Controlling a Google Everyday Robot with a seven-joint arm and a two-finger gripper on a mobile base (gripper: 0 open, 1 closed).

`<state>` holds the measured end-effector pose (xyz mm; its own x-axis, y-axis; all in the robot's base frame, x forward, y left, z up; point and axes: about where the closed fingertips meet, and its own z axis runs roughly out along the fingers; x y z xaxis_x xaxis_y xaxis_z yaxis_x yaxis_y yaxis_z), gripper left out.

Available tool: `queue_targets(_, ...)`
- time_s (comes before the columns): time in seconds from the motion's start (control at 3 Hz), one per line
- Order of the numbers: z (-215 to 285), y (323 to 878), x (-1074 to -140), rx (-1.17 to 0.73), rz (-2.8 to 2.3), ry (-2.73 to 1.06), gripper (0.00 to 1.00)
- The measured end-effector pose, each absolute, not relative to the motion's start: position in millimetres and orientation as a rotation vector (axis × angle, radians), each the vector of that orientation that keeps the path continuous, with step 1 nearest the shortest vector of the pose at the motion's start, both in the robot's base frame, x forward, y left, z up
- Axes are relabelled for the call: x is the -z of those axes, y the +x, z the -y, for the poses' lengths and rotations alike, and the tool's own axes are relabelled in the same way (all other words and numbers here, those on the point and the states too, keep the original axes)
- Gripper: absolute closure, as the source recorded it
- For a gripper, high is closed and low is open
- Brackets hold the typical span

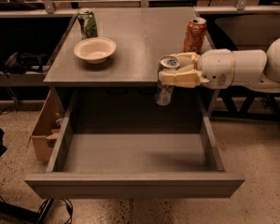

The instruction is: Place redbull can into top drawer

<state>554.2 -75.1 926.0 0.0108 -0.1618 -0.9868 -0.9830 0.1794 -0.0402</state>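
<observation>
Redbull can (163, 93) pinched in the gripper (167, 72), in the air above the open top drawer (130, 186).
The gripper reaches in from the right at the front edge of the desk (144, 31). Its fingers (181, 80) clamp the can's upper part from either side, and the lower half hangs slightly tilted below them, over the drawer's rear right. A green can (87, 23), a bowl (95, 49) and an orange-red can (195, 34) stand on the desk.

High front view, angled down; pincer (170, 72) mid-frame.
</observation>
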Motion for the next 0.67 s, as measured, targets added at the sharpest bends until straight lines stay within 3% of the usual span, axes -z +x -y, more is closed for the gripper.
queue_targets(0.67,57,555,-911,-0.984,-1.381,-1.229,1.0)
